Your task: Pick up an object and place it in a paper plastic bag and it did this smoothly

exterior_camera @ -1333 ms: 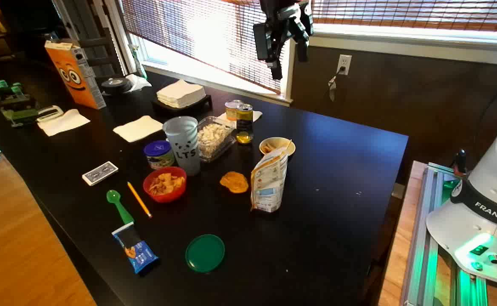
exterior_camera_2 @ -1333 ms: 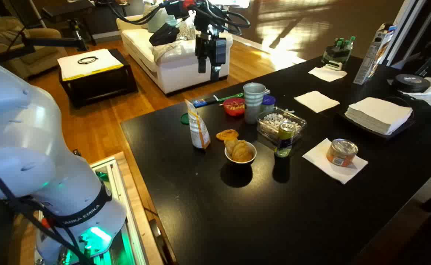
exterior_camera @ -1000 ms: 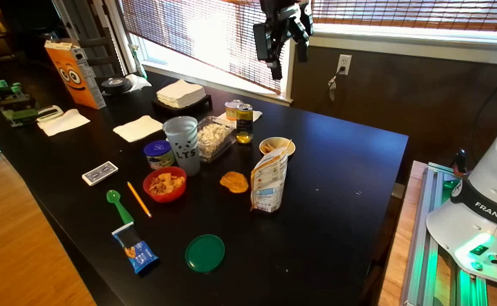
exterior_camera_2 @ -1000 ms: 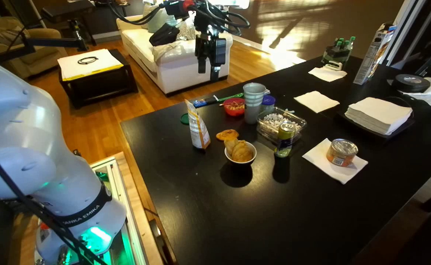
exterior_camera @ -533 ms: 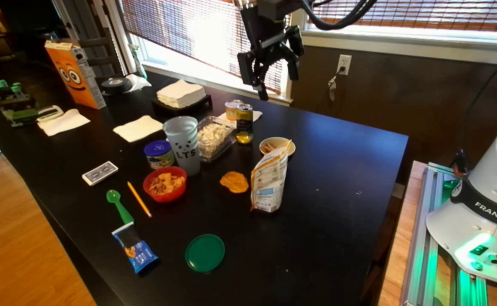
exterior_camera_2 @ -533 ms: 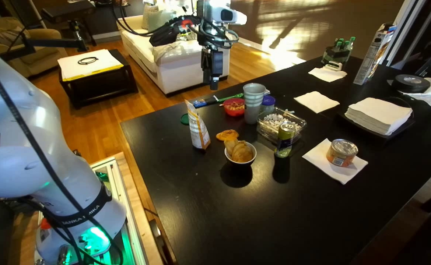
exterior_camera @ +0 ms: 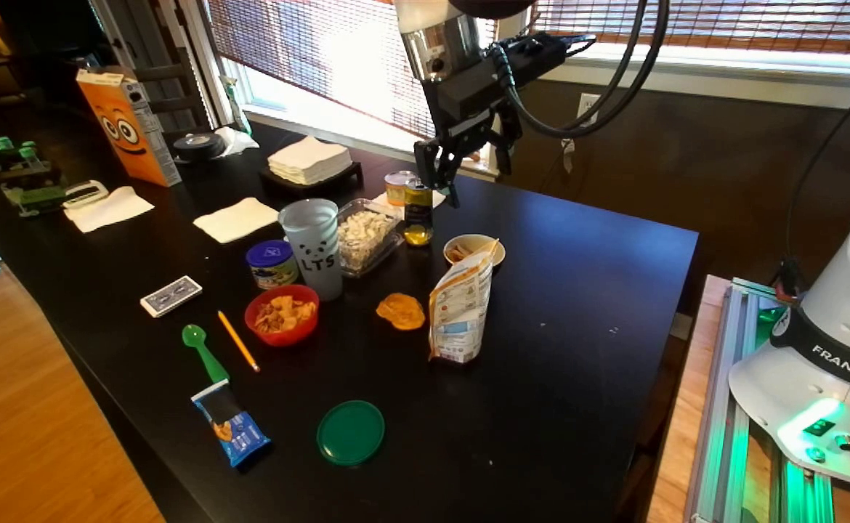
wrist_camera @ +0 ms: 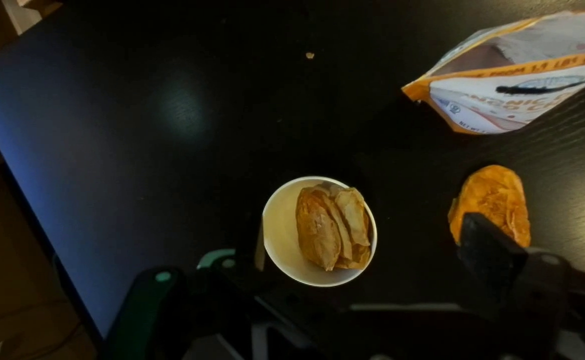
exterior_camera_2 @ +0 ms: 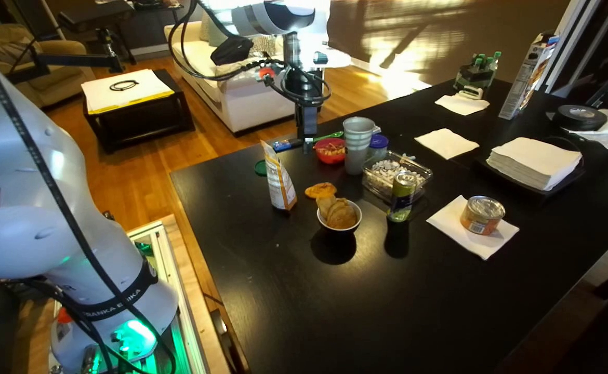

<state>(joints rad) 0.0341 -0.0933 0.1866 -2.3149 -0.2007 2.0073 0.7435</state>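
Note:
The paper plastic bag [exterior_camera: 460,312] is a white and orange pouch standing upright on the black table. It also shows in an exterior view [exterior_camera_2: 281,184]. In the wrist view the bag [wrist_camera: 502,100] is at upper right, its top open. My gripper [exterior_camera: 477,184] is open and empty, above the table. In the wrist view the gripper [wrist_camera: 367,235] has a small bowl [wrist_camera: 280,232] of brown chips [wrist_camera: 317,227] below, between its fingers. An orange-brown flat piece [wrist_camera: 492,192] lies on the table, partly hidden by the right finger [wrist_camera: 490,250].
A can [exterior_camera_2: 402,197], a clear tub [exterior_camera_2: 423,176] of white pieces and a tall cup [exterior_camera: 312,254] stand near the bowl. A red bowl [exterior_camera: 280,339], a purple-lidded tub [exterior_camera: 271,254] and a green lid [exterior_camera: 351,433] are on the table too.
My gripper has come down from high in front of the window towards the table and stays open. The things on the table have not moved.

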